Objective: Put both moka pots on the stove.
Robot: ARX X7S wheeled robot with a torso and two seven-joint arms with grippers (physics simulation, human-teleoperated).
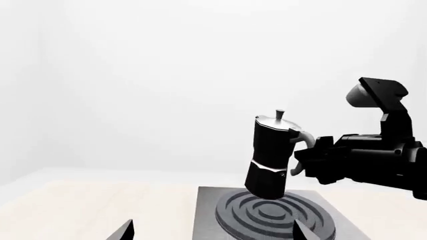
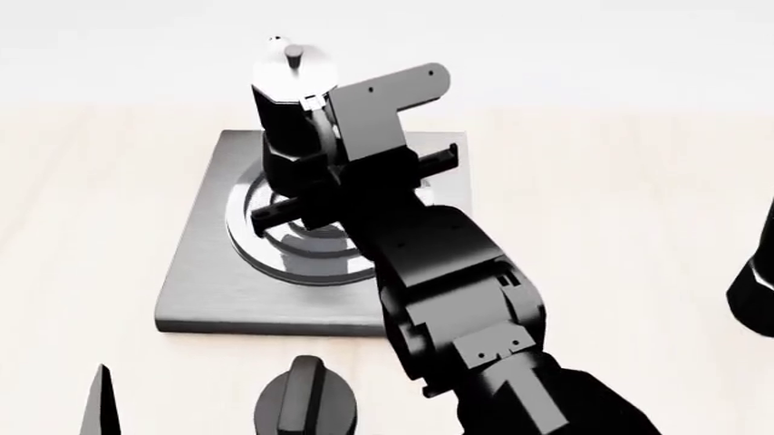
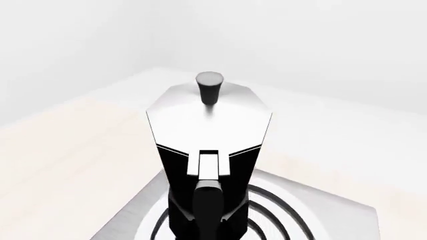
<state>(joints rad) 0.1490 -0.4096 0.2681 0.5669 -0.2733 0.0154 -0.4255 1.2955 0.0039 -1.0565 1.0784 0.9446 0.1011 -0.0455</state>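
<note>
One moka pot (image 1: 270, 155), black and faceted with a silver lid and knob, hangs slightly tilted just over the ring burner of the grey stove (image 1: 213, 220). My right gripper (image 1: 308, 159) is shut on its curved handle (image 3: 209, 197). In the head view the pot (image 2: 288, 100) is over the stove (image 2: 199, 272), with the right gripper (image 2: 317, 177) in front of it. My left gripper (image 1: 213, 235) is open and empty, low in front of the stove, with one fingertip (image 2: 100, 408) showing in the head view. I cannot pick out the second moka pot.
A black round knob (image 2: 308, 403) sits on the light wooden table (image 2: 604, 181) in front of the stove. A black shape (image 2: 756, 285) is cut off by the right edge of the head view; I cannot tell what it is.
</note>
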